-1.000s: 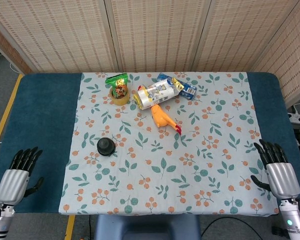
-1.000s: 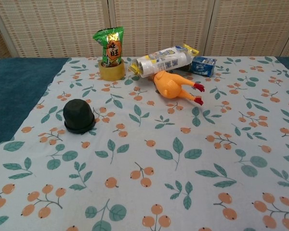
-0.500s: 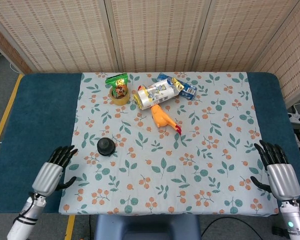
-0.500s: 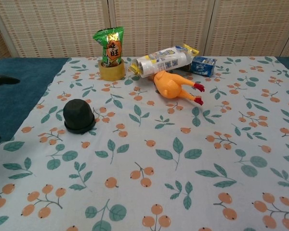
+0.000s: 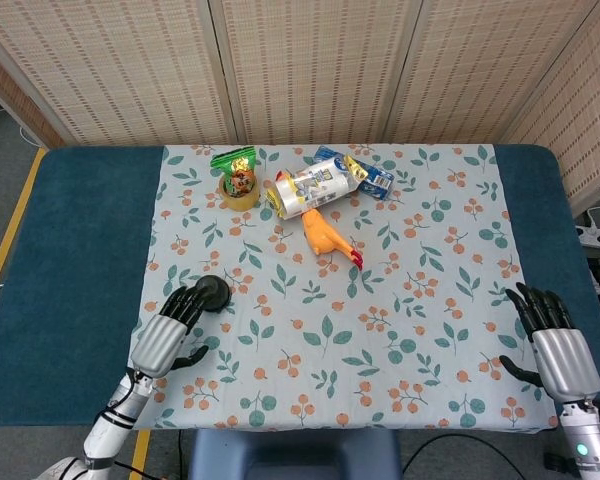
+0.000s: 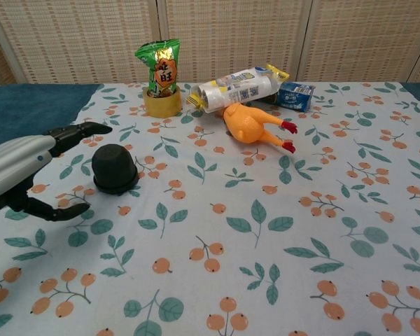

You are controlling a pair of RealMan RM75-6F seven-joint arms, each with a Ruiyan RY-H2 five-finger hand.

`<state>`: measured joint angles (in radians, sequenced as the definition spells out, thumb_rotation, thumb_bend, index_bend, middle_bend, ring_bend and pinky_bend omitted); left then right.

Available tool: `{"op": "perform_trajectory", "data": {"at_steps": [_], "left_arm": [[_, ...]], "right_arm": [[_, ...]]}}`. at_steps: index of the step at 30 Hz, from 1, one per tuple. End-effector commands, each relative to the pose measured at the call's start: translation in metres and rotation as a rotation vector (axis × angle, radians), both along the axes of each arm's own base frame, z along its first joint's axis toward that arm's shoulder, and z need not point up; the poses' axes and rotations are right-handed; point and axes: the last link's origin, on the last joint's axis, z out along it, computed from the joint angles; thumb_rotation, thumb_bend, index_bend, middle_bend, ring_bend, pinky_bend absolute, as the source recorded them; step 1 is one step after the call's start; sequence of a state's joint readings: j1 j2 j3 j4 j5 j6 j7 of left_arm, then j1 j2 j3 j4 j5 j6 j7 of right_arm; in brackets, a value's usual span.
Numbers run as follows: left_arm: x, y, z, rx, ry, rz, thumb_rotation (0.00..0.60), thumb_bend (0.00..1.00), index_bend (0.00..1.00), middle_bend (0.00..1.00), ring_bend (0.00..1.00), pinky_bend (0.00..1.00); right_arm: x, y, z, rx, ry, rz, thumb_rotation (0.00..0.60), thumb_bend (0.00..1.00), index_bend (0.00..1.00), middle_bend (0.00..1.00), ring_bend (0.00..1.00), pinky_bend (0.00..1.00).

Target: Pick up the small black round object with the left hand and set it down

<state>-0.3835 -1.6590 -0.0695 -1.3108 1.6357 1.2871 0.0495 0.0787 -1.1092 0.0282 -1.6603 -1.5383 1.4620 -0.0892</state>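
The small black round object (image 5: 212, 292) sits on the leafy cloth (image 5: 420, 330) on the desk (image 5: 70, 260), on my left side. My left hand (image 5: 166, 336) is right next to it. My fingers (image 6: 80, 130) are spread apart and hold nothing. In the chest view they reach past the far side of the black thing, and my thumb (image 6: 52, 210) waits on the near side. So the black thing lies just to the right of my palm, between thumb and fingers, but nothing touches it that I can see.

My right hand (image 5: 558, 345) is far away on the other side of the desk, fingers apart and holding nothing. My left hand is much nearer, so it should do the job.

The black thing is round like a little dome on a wider flat bottom. It stands up straight and has no long side, so it points only up. I think I must slide right a bit, then squeeze.
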Motion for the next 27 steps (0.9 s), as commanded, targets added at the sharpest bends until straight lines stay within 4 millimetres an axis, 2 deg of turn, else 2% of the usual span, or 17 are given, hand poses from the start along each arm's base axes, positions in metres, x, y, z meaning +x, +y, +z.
{"op": "perform_trajectory", "data": {"at_steps": [1, 11, 19, 27], "left_arm": [[0.009, 0.009, -0.015, 0.03, 0.028, -0.036, 0.6, 0.27, 0.0, 0.0, 0.0, 0.06], [0.017, 0.025, -0.048, 0.09, 0.221, -0.13, 0.6, 0.27, 0.0, 0.0, 0.0, 0.05], [0.02, 0.037, -0.059, 0.142, 0.308, -0.151, 0.6, 0.27, 0.0, 0.0, 0.0, 0.04], [0.013, 0.048, -0.069, 0.135, 0.406, -0.131, 0.6, 0.27, 0.0, 0.0, 0.0, 0.04]], "right_arm": [[0.0, 0.0, 0.0, 0.002, 0.0, 0.001, 0.6, 0.09, 0.0, 0.0, 0.0, 0.0], [0.0, 0.001, 0.002, 0.004, -0.009, -0.002, 0.6, 0.09, 0.0, 0.0, 0.0, 0.0], [-0.002, 0.003, 0.003, 0.029, -0.026, -0.03, 0.6, 0.09, 0.0, 0.0, 0.0, 0.0], [-0.001, 0.004, 0.006, 0.051, -0.055, -0.023, 0.6, 0.09, 0.0, 0.0, 0.0, 0.0]]}}
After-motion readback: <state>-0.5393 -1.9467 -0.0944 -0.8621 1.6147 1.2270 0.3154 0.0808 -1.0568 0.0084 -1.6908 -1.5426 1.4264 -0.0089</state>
